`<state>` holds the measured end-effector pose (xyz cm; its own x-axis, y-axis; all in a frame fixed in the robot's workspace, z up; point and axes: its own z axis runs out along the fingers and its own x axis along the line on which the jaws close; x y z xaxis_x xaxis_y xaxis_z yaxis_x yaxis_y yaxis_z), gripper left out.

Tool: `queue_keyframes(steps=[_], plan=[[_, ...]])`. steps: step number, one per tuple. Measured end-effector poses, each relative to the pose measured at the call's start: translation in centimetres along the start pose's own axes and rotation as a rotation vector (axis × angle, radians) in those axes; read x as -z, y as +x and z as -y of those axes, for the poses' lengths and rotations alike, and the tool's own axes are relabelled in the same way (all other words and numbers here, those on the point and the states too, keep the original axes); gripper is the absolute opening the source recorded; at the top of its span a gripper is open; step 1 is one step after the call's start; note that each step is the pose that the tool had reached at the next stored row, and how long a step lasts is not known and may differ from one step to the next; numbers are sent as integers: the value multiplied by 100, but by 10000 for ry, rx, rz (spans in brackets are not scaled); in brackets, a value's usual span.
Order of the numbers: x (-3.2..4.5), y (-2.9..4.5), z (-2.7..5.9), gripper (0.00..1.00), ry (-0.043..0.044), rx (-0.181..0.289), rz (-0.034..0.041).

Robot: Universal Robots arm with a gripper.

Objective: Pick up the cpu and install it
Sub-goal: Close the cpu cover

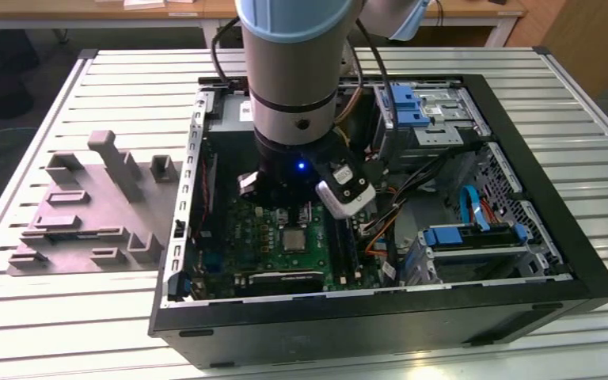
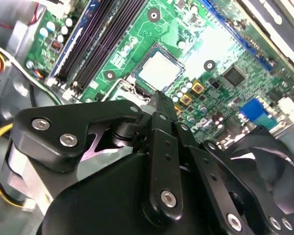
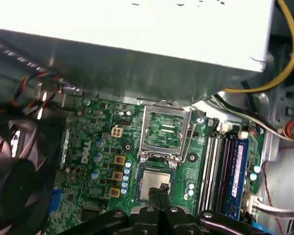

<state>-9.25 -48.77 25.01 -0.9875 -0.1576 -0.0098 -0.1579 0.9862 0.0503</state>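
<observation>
cpu (image 3: 154,181) lies flat in its socket on the green board, inside the open computer case (image 1: 389,321). gripper (image 3: 161,189) hangs right over the chip's edge, claw pressed together, pinching nothing that I can see. Whether the tips touch the metal top, I cannot tell.

Risks, my call:
- The tips sit off the chip's middle, so a push down from here could tilt it and bend socket contacts.
- If the chip is not fully keyed in, pressure makes that worse.
- socket frame (image 3: 167,107) lies swung open just beside the chip, so nothing clamps it. A sideways drag of the closed claw could slide it out of place.

Views:
- The first wrist view gives me the open frame and the grey power-supply box (image 3: 137,44) beyond it.
- The second wrist view gives me the memory slots (image 2: 95,41) near the chip, and the claw linkage up close.
- The exterior view gives me the arm reaching down into the case, with the grey fixture (image 1: 88,210) on the table (image 1: 29,332) at the exterior view's left.
</observation>
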Motion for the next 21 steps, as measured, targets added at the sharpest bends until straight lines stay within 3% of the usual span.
queue_keyframes(steps=[8,17,21], plan=[[-2,0,0,11,-14,1436,-72],[-2,0,0,11,-16,1633,-83],[-3,0,0,11,-23,2266,-114]])
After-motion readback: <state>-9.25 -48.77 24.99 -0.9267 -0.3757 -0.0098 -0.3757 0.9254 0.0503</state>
